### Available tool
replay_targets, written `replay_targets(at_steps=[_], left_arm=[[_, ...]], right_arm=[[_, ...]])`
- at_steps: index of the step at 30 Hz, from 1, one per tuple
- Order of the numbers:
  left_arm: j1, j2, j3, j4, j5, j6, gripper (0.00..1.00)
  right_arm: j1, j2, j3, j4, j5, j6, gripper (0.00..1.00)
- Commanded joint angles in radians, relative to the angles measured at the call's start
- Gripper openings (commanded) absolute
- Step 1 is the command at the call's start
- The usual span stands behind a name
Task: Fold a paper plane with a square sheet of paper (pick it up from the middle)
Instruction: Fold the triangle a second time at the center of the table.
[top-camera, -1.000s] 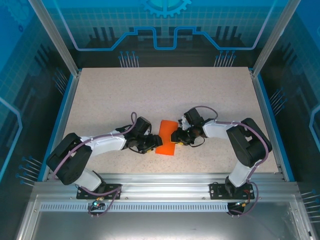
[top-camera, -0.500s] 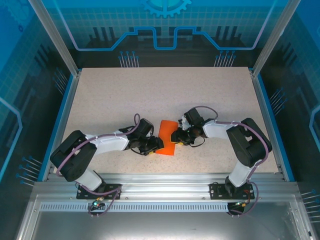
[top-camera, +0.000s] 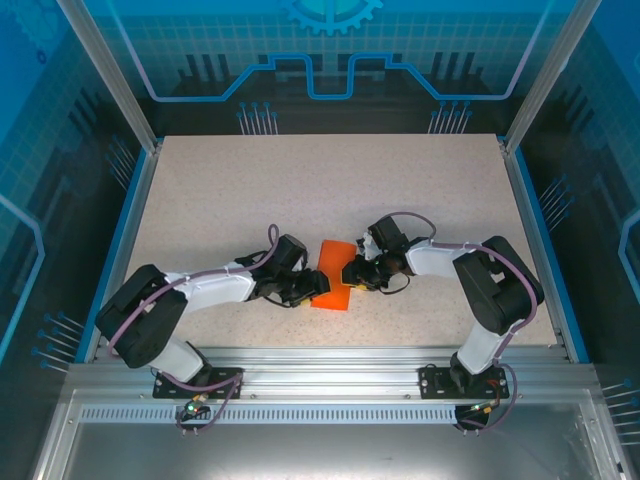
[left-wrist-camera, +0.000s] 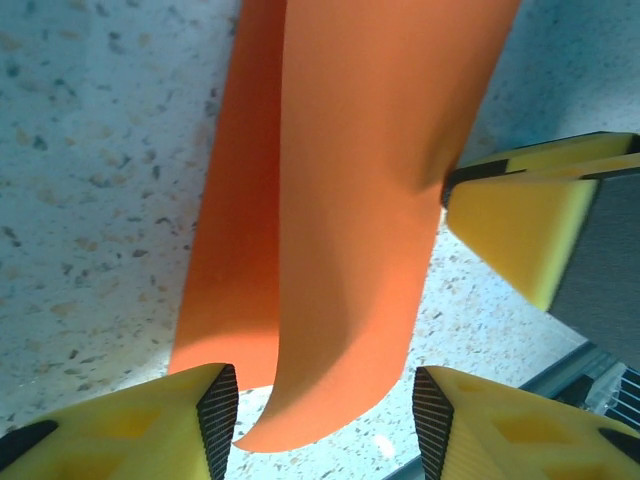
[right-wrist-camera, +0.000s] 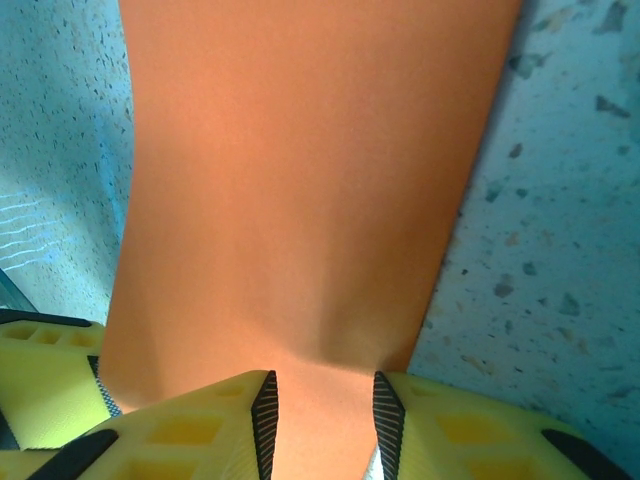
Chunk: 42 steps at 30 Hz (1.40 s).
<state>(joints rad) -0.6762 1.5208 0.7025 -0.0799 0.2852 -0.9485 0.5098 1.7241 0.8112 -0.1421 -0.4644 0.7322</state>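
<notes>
Both arms are stretched low and inward toward the square sheet of paper (top-camera: 333, 268), the left arm (top-camera: 215, 288) from the sheet's left and the right arm (top-camera: 450, 262) from its right, with elbows bent. The left gripper (top-camera: 316, 286) is set at the sheet's near left edge, jaws parted, with the sheet's curled end lying between them. The right gripper (top-camera: 352, 276) is set at the sheet's right edge, jaws parted over the paper there.
</notes>
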Motion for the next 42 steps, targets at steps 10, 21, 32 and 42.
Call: replay_targets(at_steps=[10, 21, 32, 42], left_arm=[[0.035, 0.031, 0.024, 0.097, -0.001, -0.026, 0.58], [0.084, 0.087, 0.047, 0.150, 0.076, 0.010, 0.59], [0.091, 0.095, 0.045, 0.183, 0.112, -0.003, 0.58], [0.098, 0.114, 0.040, 0.232, 0.123, 0.009, 0.60]], right_arm=[[-0.007, -0.017, -0.017, -0.019, 0.000, -0.014, 0.35], [-0.007, -0.018, -0.014, -0.021, -0.008, -0.019, 0.35], [-0.007, -0.017, -0.005, -0.026, -0.008, -0.020, 0.35], [-0.007, -0.032, -0.011, -0.031, -0.004, -0.022, 0.35]])
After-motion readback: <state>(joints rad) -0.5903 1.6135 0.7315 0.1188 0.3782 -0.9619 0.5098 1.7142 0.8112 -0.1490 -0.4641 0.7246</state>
